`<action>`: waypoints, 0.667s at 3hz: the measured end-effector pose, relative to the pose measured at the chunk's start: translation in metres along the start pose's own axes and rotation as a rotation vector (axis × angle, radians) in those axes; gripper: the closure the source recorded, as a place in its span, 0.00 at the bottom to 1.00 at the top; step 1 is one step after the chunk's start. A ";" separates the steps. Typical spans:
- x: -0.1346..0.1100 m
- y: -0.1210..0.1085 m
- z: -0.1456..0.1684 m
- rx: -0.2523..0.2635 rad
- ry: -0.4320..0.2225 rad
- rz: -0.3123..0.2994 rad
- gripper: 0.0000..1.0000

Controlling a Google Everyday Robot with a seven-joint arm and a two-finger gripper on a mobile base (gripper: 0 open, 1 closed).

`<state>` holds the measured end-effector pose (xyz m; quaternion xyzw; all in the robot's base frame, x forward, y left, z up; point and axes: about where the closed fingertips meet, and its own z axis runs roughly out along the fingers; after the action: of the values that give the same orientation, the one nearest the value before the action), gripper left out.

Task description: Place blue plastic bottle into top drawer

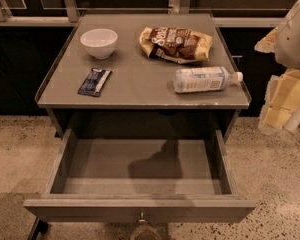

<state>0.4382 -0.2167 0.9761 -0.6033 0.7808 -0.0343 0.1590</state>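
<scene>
The blue plastic bottle (205, 79) lies on its side on the right part of the table top (140, 89), with its white cap pointing right. The top drawer (140, 169) is pulled out below the table top. It is empty inside, and its small metal knob (141, 217) shows at the centre of the front panel. My gripper (279, 124) hangs at the right edge of the view, beside the table. It is to the right of the bottle, a little lower in the picture, and apart from it. It holds nothing that I can see.
A white bowl (99, 42) stands at the back left of the table top. A brown chip bag (176, 44) lies at the back right, just behind the bottle. A small dark blue snack wrapper (95, 81) lies at the front left. Speckled floor surrounds the table.
</scene>
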 end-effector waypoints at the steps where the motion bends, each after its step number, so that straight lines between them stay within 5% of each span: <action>1: -0.001 -0.004 -0.003 0.015 -0.013 0.002 0.00; 2: -0.005 -0.026 -0.001 0.016 -0.028 -0.025 0.00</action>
<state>0.4634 -0.2186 0.9846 -0.6120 0.7707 -0.0338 0.1742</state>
